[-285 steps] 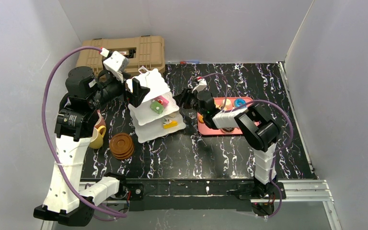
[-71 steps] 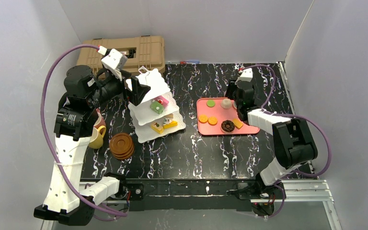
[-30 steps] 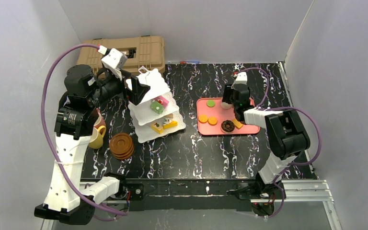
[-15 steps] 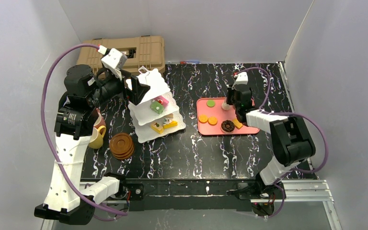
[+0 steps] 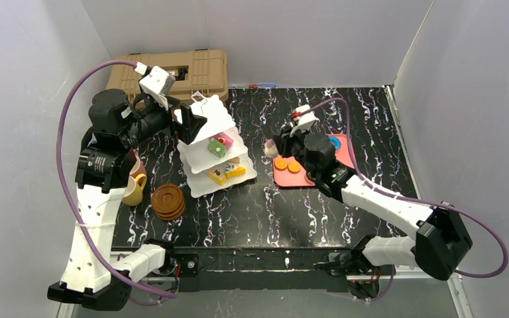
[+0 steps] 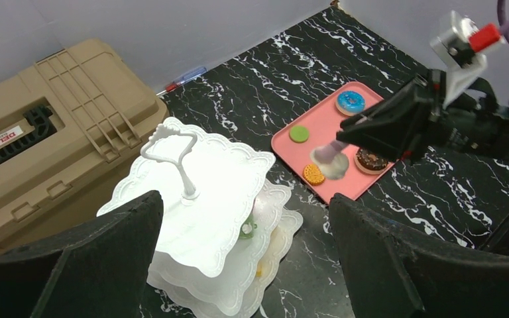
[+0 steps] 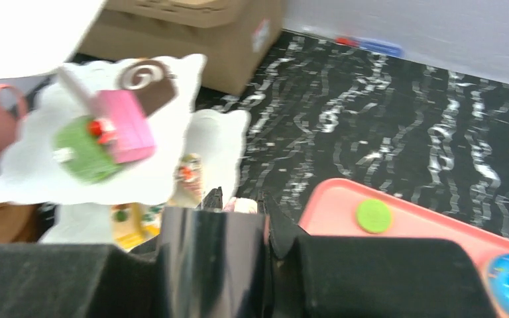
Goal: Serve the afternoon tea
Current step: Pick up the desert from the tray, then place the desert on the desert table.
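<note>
The white three-tier stand (image 5: 211, 142) holds small pastries on its lower tiers, and its wire loop (image 6: 172, 142) stands upright. My left gripper (image 5: 189, 122) is open, its fingers above the stand's top plate (image 6: 199, 192) without touching it. My right gripper (image 5: 270, 147) is shut on a whitish-pink pastry (image 7: 242, 206), also seen as the pastry (image 6: 331, 156) hanging over the pink tray's left part, between tray and stand. A pink cake (image 7: 132, 126) and a green pastry (image 7: 83, 149) lie on the middle tier. A yellow cup (image 5: 132, 192) and brown saucers (image 5: 168, 201) sit at the left.
The pink tray (image 5: 285, 177) carries orange cookies (image 5: 287, 165), a green disc (image 6: 299, 133), a blue donut (image 6: 351, 101) and a chocolate donut (image 6: 371, 160). A tan hard case (image 5: 195, 69) stands at the back left. Grey walls close in three sides.
My right gripper closed on the whitish pastry at the tray, lifted it and swung left toward the stand. The left arm has not moved.
</note>
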